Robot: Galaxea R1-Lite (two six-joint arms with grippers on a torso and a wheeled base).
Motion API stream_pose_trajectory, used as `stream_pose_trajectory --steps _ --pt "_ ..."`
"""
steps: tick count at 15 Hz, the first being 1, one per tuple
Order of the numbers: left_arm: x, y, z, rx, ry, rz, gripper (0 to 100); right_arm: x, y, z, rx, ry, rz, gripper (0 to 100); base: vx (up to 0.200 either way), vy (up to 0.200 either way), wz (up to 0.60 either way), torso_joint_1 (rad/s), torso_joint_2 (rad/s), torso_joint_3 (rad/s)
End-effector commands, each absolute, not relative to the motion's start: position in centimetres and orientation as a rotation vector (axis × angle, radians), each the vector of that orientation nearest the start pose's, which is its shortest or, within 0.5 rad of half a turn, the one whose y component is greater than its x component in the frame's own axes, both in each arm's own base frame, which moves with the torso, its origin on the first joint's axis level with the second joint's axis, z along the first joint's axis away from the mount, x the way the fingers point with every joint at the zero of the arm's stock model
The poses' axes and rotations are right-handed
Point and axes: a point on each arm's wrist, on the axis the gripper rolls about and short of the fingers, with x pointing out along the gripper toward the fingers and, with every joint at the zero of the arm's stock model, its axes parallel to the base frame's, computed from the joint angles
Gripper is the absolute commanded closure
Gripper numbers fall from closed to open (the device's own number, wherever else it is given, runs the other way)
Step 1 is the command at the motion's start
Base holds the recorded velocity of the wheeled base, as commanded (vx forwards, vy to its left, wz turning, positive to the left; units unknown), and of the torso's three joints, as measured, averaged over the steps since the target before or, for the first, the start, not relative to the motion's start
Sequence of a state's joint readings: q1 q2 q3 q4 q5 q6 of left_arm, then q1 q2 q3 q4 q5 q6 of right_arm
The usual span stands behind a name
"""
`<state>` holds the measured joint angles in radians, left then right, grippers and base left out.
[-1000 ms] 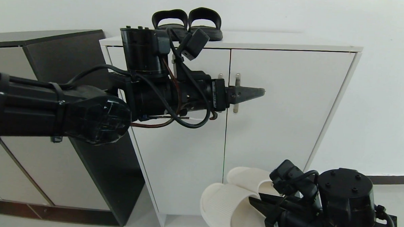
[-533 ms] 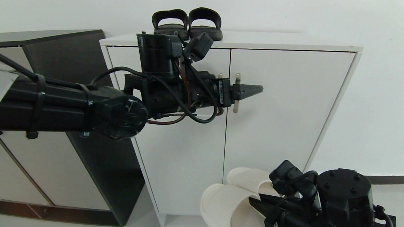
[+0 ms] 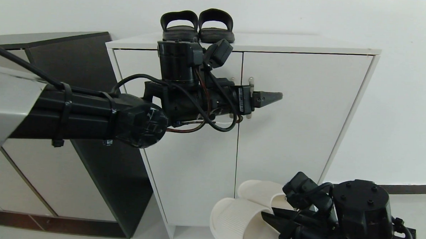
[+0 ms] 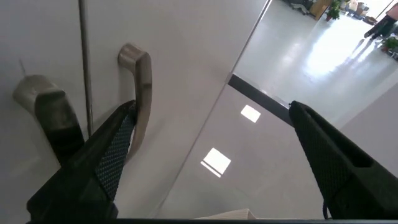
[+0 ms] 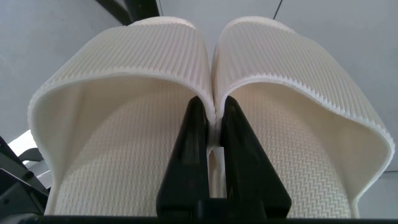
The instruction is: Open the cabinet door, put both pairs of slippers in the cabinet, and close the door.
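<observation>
Hovering level by the door handle (image 4: pixel 140 78), left pincer (image 3: pixel 275 97) stands apart; right pincer (image 5: pixel 213 117), low, clamps white slippers (image 5: pixel 118 74).

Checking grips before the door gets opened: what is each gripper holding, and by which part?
Right gripper: both white slippers, fingers pinching their adjoining upper edges together. Left gripper: open at the door handle, holding nothing.
</observation>
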<state>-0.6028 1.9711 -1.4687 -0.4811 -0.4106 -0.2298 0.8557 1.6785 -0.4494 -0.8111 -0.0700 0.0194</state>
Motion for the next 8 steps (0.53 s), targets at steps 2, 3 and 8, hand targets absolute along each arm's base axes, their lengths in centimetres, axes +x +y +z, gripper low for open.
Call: stream_pose_trajectory --steps 2,3,8 --pt "33.1 -24.0 25.4 -0.207 0.145 -1.006 100 16.9 19.2 11.6 -0.174 0.395 0.768 100 0.0 0.0 0.0 0.0 0.0 0.0" --pt "33.1 -24.0 25.4 -0.209 0.146 -1.006 100 16.9 19.2 11.6 -0.174 0.395 0.768 100 0.0 0.0 0.0 0.0 0.0 0.0" --pt "31.0 -24.0 25.7 -0.206 0.158 -1.037 100 15.9 18.4 11.9 -0.148 0.404 0.894 100 0.0 0.0 0.0 0.0 0.0 0.0"
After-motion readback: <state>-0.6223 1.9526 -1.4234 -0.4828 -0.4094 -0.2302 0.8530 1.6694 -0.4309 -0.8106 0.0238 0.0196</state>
